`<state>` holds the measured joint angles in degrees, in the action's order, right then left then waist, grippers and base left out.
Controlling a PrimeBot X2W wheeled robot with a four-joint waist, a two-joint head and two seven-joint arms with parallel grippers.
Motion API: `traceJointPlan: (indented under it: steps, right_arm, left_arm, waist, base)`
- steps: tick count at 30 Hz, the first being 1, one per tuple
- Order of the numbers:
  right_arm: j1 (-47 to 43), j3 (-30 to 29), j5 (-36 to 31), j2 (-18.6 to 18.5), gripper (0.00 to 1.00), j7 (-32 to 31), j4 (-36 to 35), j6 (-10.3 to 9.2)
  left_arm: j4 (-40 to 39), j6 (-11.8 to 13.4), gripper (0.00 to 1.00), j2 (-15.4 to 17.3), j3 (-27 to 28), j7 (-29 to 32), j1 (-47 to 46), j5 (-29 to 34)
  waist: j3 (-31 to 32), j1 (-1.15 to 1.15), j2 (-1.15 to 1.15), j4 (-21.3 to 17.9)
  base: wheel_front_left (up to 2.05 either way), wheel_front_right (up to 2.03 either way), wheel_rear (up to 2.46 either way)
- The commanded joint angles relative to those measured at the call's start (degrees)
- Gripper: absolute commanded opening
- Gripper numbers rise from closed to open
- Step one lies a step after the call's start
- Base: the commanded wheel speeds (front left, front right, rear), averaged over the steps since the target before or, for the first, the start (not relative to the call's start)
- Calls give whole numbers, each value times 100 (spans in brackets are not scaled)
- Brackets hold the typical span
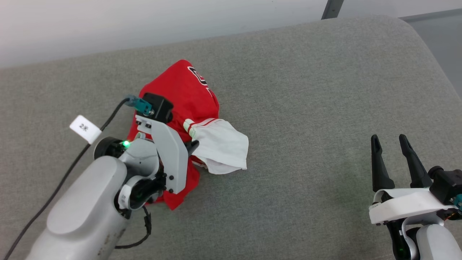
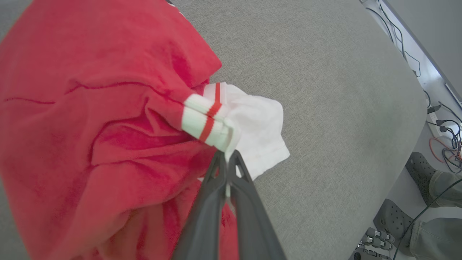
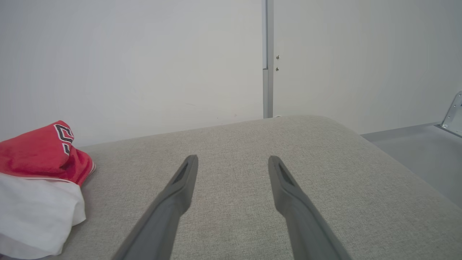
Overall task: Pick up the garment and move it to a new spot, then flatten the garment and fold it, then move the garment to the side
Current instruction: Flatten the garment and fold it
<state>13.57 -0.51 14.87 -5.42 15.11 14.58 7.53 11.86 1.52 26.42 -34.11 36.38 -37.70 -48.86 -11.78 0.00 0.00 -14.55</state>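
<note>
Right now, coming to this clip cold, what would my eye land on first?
The crumpled red garment, one white sleeve spilling out, lies left of centre on the grey cushion. The left gripper is shut on the garment beside its striped cuff, while the right gripper stands open at the lower right of the head view, apart from the cloth.

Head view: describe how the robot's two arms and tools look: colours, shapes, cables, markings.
The left arm is rounded, silver-grey, with green wrist light, black cable, white tag, black camera box and teal plug. The right tool has long tapering dark fingers on a white bracket; the left tool matches.
</note>
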Motion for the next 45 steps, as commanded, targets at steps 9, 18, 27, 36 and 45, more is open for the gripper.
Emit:
traceJointPlan:
  steps: [9,18,27,36,45]
  right_arm:
    - [-118,-141,-2,-53,100,5,-2,-8]
    - [-230,-176,-10,-86,100,5,39,-8]
    - [-315,-173,-50,-126,100,5,67,-8]
    - [-350,-96,-5,-180,100,5,113,-8]
    - [-276,-63,46,-213,100,5,137,-8]
  left_arm:
    - [-547,230,0,337,232,144,85,-97]
    - [-1684,758,0,1325,799,305,703,-158]
    - [-1656,1002,0,2171,1294,74,1638,-160]
    - [-679,896,0,2215,1305,-196,2118,-235]
    - [489,639,0,2069,1116,-437,2019,-90]
  waist:
    - [54,0,0,200]
    - [163,0,0,512]
    - [325,0,0,754]
    - [389,0,0,793]
    - [304,0,0,709]
  base:
    - [0,0,0]
    - [0,0,0]
    - [0,0,0]
    - [0,0,0]
    - [0,0,0]
